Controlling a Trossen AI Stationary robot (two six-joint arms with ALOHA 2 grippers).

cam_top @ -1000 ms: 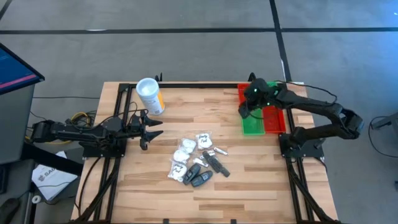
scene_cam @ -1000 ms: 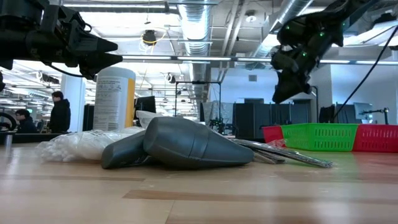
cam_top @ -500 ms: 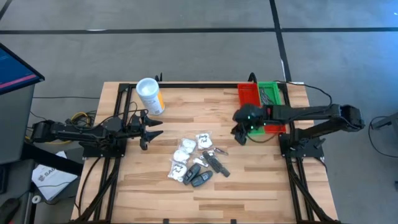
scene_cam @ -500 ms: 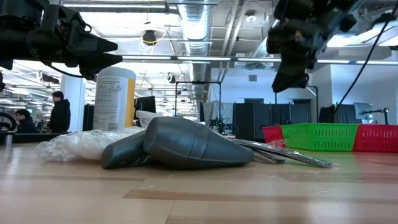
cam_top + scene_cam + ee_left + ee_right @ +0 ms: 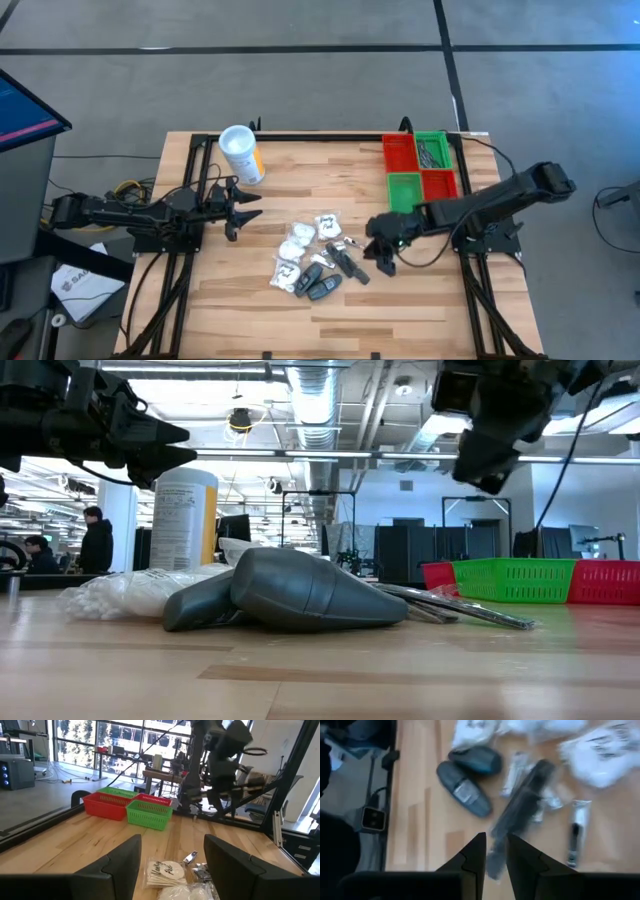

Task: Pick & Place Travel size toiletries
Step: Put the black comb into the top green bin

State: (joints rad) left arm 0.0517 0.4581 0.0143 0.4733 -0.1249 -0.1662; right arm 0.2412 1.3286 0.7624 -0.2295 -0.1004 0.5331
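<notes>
Right gripper [image 5: 385,250]: nearly closed, empty, poised beside the pile.
Toiletries: white clear-wrapped packets [image 5: 297,245] and dark grey-black tubes [image 5: 335,268] heaped mid-table.
Left gripper [image 5: 243,206]: fingers wide apart, at table's left.

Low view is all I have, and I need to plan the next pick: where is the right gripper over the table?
Observer: The right gripper hangs at the bin side of the toiletry pile, above a long dark tube.
Operator: And the left one?
Observer: The left gripper waits near the table's left edge, fingers open and empty.
Operator: Anything in the bins?
Observer: The far green bin holds a few dark items.
</notes>
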